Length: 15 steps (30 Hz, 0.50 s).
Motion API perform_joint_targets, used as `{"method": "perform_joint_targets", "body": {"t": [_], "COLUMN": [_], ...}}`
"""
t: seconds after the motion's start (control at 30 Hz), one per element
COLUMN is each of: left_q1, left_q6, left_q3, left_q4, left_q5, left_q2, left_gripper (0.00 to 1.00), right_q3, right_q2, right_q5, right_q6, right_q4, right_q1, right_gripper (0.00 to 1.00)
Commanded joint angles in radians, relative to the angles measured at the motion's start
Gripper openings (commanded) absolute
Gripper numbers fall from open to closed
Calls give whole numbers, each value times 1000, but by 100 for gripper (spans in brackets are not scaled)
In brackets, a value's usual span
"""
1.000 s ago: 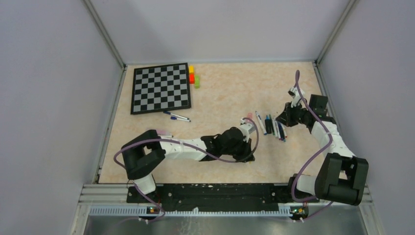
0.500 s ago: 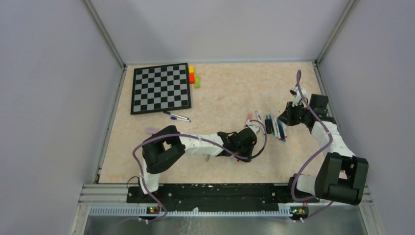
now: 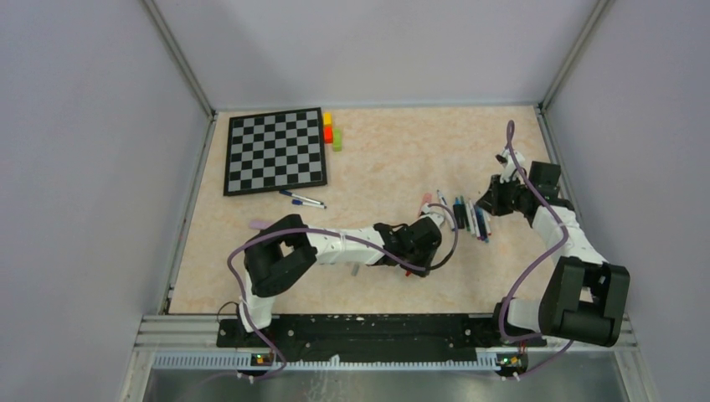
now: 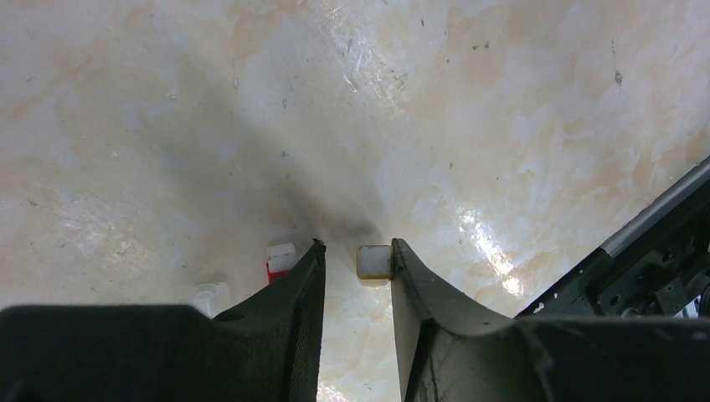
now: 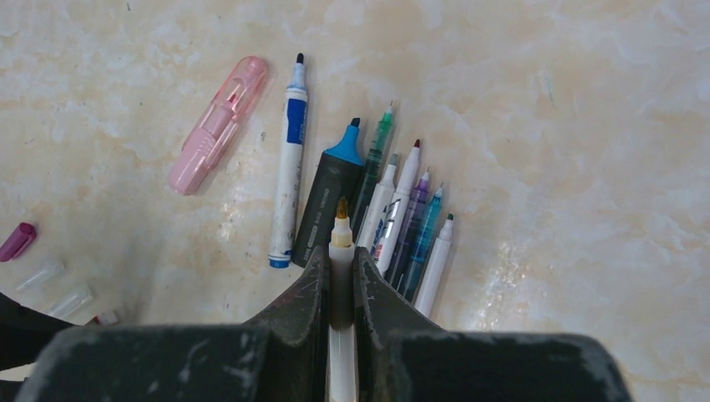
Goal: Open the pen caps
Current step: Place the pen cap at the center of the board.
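Right gripper (image 5: pixel 341 255) is clamped tight on a white-barrelled pen (image 5: pixel 341 228), bare orange nib pointing to frame top in the wrist view, prob. pinned this way so the barrel can't roll or twist while a cap comes off. Just past the nib lies a row of pens (image 5: pixel 328 201) on the table (image 5: pixel 544 100), nibs bare, fanned side by side at frame centre. A pink highlighter (image 5: pixel 219 124) sits apart at upper left. The grouping looks like a done pile. Left gripper (image 4: pixel 358 245), mid-frame in the overhead view, has jaws parted and grips nothing. A yellow cap (image 4: pixel 374 261) rests on the table in the gap at the fingertips, against the finger at picture right, w/ a red cap (image 4: pixel 281 260) just outside the other finger. This is apparently the drop spot for caps, kept near but clear of the pens. A magenta cap (image 5: pixel 17 240) and clear caps (image 5: pixel 42 275) show at the lower-left edge of the right wrist view, partly cut off. Hard to make out: whether the highlighter is capped, the exact pen count in the row, and whether the two pens (image 3: pixel 303 199) below the chessboard (image 3: pixel 275 151), upper left overhead, have caps on. They're too small to judge.
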Motion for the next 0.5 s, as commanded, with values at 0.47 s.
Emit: {"method": "perform_joint_targets", "body": {"t": [0.47], "left_q1": [-3], "left_q6": [56], "left_q3": [-91], "left_q4": [136], "left_q5": [-16], "left_q2": [-187], "left_gripper": [41], "right_q3": [17], "right_q2": [47], "right_q5": [90], "right_q6": [19], "right_q4": [38], "right_q1": [-46], "right_gripper": [0]}}
